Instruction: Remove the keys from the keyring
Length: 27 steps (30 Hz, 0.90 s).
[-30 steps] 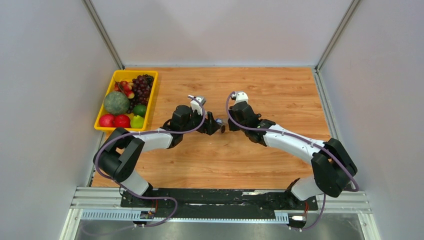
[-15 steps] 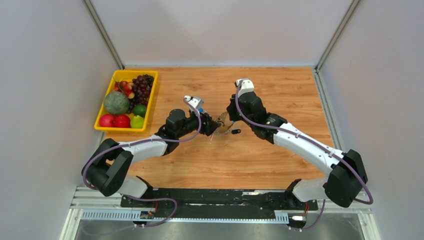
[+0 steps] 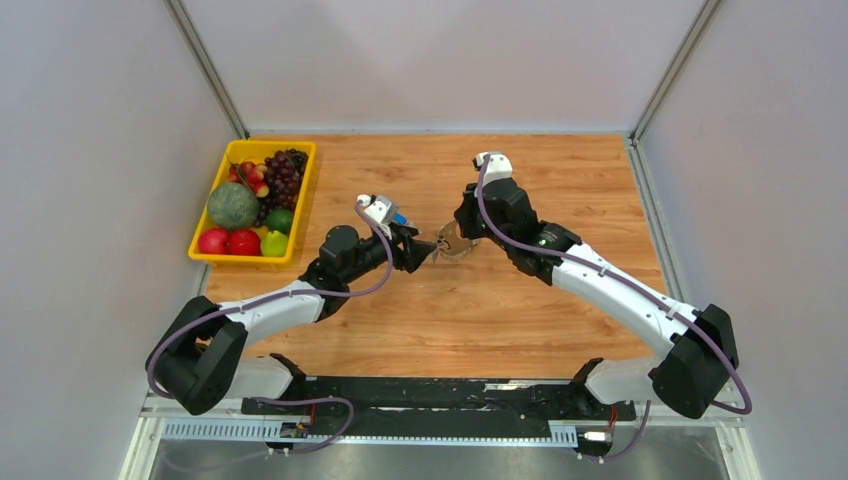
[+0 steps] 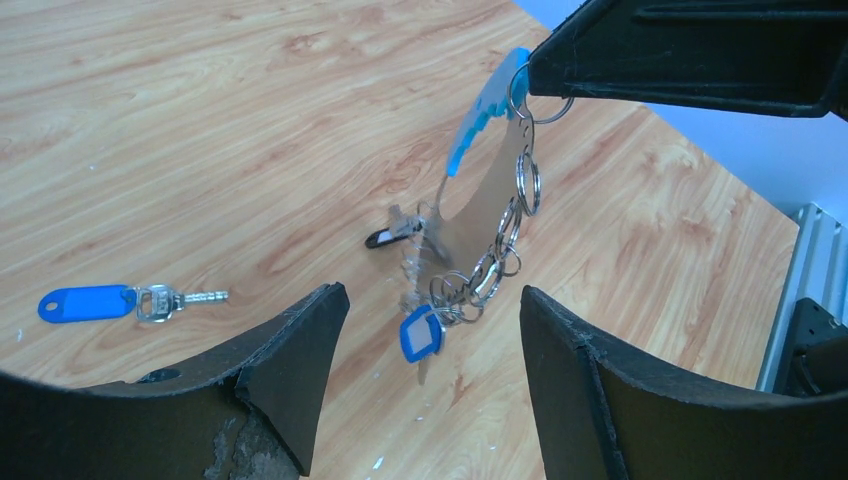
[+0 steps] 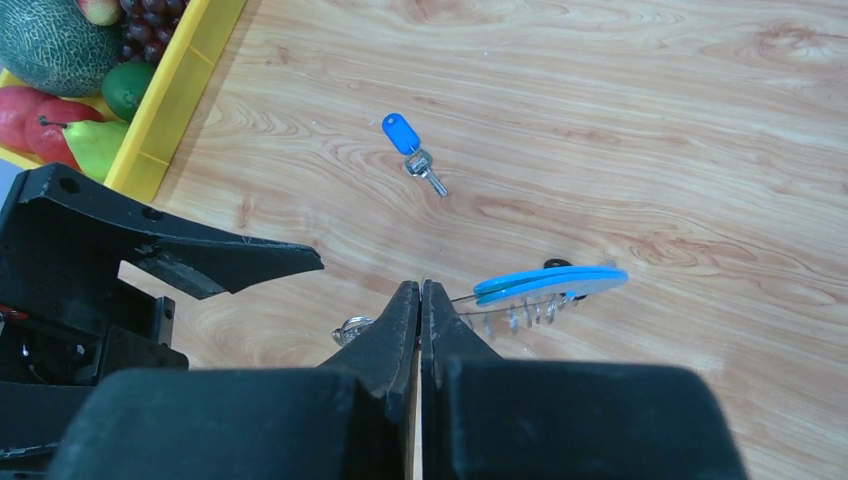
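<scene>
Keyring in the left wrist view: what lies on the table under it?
Bare wood shows below the hanging keyring. Whatever lies directly behind its shiny plate is covered.

Table point(image 3: 500, 320): wood grain, smooth, low sheen.
Keyring point(image 4: 478, 205): polished metal, mirror-bright; curved segment is glossy blue plastic.
Small rings point(image 4: 527, 185) on it: bright metal.
Loose key point(image 4: 185, 297) on the table: dull silvery metal, smooth blue plastic tag.
Left gripper point(image 4: 432, 298) fingers point(image 4: 292, 372): matt black, near edge chipped and rough.
Tray point(image 5: 175, 95): glossy yellow plastic.
</scene>
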Each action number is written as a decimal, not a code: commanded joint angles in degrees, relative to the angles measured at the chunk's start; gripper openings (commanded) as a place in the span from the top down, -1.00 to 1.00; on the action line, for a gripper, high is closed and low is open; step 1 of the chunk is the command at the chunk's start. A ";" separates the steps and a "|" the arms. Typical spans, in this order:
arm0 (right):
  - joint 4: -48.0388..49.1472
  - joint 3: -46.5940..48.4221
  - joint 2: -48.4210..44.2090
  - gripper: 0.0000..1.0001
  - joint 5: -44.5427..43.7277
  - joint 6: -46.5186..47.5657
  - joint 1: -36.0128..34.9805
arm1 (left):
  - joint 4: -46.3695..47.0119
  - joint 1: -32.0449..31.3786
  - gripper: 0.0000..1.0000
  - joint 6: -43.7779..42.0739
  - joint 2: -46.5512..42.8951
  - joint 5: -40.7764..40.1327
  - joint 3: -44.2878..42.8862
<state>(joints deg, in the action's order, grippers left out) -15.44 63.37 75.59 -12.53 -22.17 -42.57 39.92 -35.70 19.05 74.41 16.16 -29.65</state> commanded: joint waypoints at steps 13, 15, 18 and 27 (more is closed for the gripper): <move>-0.36 5.82 -2.72 0.99 -1.28 -1.12 0.07 | 2.70 -0.25 -0.16 -1.65 1.04 4.36 -1.44; -0.54 6.31 -2.93 0.99 -1.43 -0.96 0.03 | 3.09 -0.26 -0.15 -1.72 1.00 4.93 -1.29; -0.84 6.85 -2.91 0.98 -1.61 -1.00 0.03 | 3.40 -0.28 -0.13 -1.82 0.99 5.14 -1.21; -1.14 7.75 -3.89 0.98 -2.89 -1.49 0.03 | 2.89 -0.33 0.01 -1.88 0.91 3.52 -1.15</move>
<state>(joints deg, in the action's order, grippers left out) -17.58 67.57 74.67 -14.06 -22.44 -42.57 40.10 -35.81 18.52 75.29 19.35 -29.65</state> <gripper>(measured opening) 0.008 0.497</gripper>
